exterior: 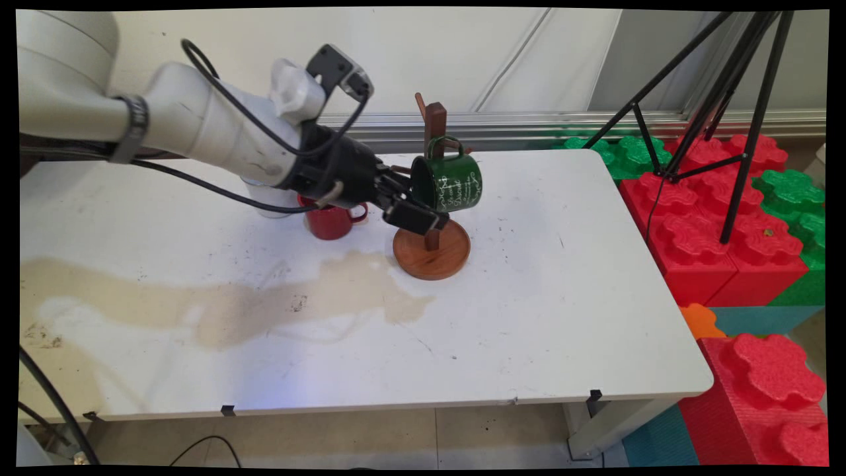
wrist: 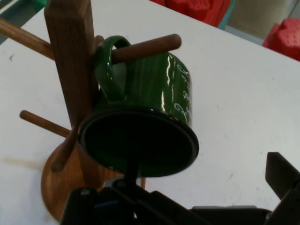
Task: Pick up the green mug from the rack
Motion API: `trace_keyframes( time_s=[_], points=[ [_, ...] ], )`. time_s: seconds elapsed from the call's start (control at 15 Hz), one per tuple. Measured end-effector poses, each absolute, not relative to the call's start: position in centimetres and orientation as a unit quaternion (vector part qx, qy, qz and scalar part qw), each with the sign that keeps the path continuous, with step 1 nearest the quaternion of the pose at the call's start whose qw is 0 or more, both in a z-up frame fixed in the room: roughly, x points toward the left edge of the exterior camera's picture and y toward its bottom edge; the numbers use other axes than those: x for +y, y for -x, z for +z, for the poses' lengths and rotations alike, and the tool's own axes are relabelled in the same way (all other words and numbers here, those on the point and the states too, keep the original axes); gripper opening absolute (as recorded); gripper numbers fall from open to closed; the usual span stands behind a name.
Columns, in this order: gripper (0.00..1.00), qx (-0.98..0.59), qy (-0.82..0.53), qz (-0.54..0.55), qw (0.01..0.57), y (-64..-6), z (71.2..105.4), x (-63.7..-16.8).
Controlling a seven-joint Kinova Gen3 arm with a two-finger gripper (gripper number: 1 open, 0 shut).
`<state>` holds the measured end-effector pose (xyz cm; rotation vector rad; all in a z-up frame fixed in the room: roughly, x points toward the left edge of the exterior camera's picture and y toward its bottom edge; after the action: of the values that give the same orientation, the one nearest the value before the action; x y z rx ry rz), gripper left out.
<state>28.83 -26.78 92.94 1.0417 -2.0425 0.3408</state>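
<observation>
White table carries the arm's wide tan shadow across its left half, with red and green foam blocks and a black tripod off its right side. Wooden mug tree stands near table centre on a round base. Green mug hangs by its handle on an upper peg (mouth facing the camera in hand view). Gripper sits open just beside the mug's rim, holding nothing. Red mug stands behind the arm, left of the tree.
</observation>
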Motion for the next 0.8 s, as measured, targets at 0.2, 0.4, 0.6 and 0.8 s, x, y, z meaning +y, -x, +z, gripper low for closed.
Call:
trace_keyframes(
  time_s=[0.2,0.4,0.6,0.8],
  points=[
    [1.0,-0.791,-0.436,0.126,0.411,-27.8,91.9,-27.3],
    [1.0,-0.78,-0.45,0.119,0.419,-27.0,91.3,-27.6],
    [1.0,-0.766,-0.468,0.114,0.425,-26.3,90.6,-28.0],
    [1.0,-0.755,-0.481,0.11,0.432,-25.7,90.1,-28.2]
  ],
)
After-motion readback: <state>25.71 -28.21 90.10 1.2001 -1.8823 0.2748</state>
